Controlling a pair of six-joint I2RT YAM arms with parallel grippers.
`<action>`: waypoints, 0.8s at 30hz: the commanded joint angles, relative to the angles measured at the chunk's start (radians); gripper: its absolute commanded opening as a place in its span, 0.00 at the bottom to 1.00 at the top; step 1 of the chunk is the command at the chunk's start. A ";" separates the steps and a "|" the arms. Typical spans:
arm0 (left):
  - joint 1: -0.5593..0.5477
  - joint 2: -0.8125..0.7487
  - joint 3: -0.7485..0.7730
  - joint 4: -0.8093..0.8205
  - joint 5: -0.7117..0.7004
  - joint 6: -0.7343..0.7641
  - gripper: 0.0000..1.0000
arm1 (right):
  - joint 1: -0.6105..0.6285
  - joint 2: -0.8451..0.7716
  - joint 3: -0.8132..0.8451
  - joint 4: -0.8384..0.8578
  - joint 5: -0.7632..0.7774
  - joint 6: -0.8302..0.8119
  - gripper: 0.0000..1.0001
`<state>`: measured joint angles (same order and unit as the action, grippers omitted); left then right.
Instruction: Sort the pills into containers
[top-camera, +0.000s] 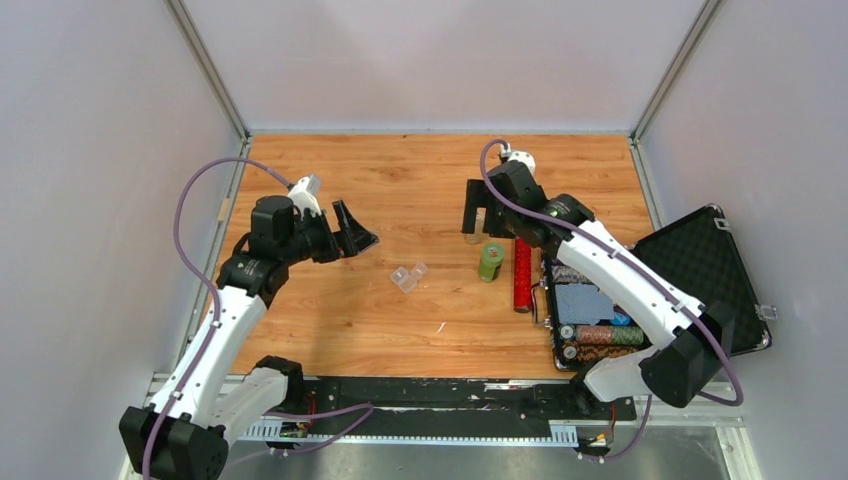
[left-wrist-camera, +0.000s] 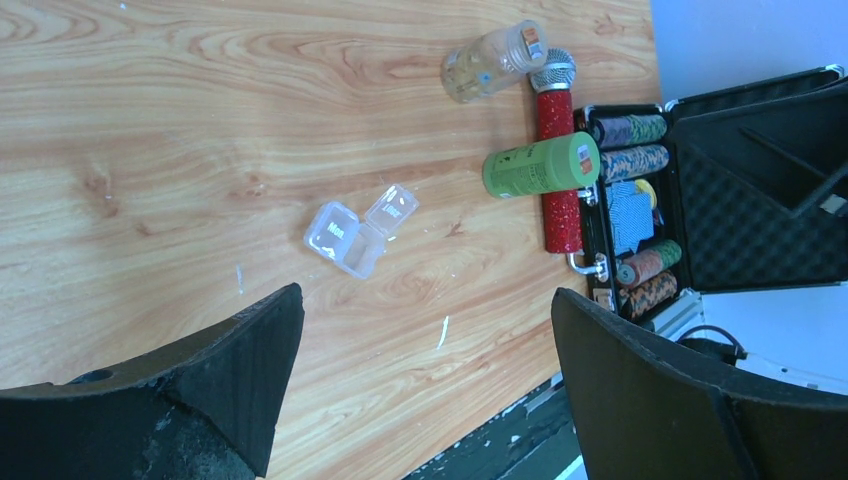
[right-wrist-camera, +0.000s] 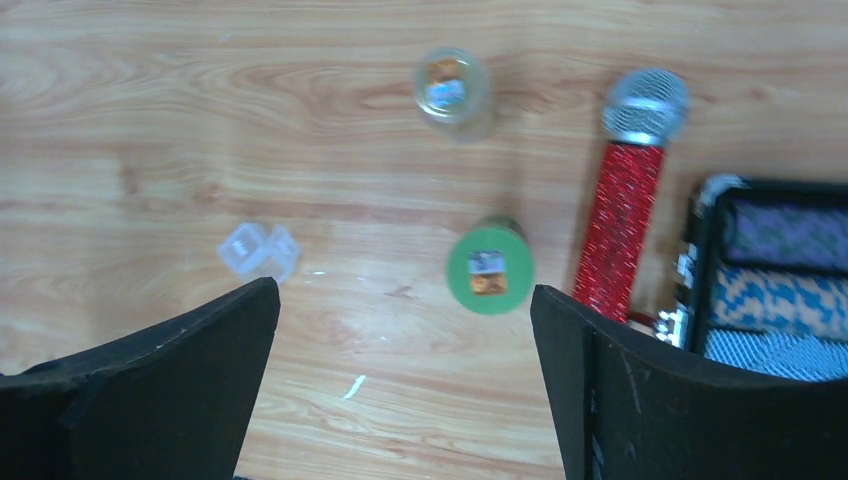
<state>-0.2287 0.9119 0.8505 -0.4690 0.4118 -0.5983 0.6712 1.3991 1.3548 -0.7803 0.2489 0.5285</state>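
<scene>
The tiny clear plastic box (top-camera: 408, 277) lies open on the wooden table, lid flipped back; it also shows in the left wrist view (left-wrist-camera: 358, 232) and the right wrist view (right-wrist-camera: 258, 250). I cannot make out any pills in it. A clear bottle (left-wrist-camera: 492, 62) with yellowish contents stands under my right gripper (top-camera: 480, 222), which hovers open and empty above it (right-wrist-camera: 452, 85). A small green bottle (top-camera: 490, 261) stands just nearer. My left gripper (top-camera: 358, 232) is open and empty, left of the box and above the table.
A red glittery tube (top-camera: 522, 275) with a silver mesh head lies beside the green bottle. An open black case of poker chips (top-camera: 700, 260) sits at the right. A small white sliver (top-camera: 441, 327) lies on the wood near the front. A metal rail runs along the near edge.
</scene>
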 joint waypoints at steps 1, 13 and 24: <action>0.003 0.025 0.034 0.067 0.040 0.039 1.00 | -0.029 0.009 -0.053 -0.138 0.136 0.111 1.00; 0.003 0.024 0.008 0.105 0.058 0.030 1.00 | -0.067 0.150 -0.039 -0.152 0.005 0.152 0.95; 0.002 0.008 -0.006 0.110 0.059 0.031 1.00 | -0.088 0.259 0.011 -0.148 -0.050 0.118 0.63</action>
<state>-0.2287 0.9363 0.8494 -0.3992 0.4587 -0.5842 0.5827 1.6363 1.3083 -0.9302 0.2363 0.6624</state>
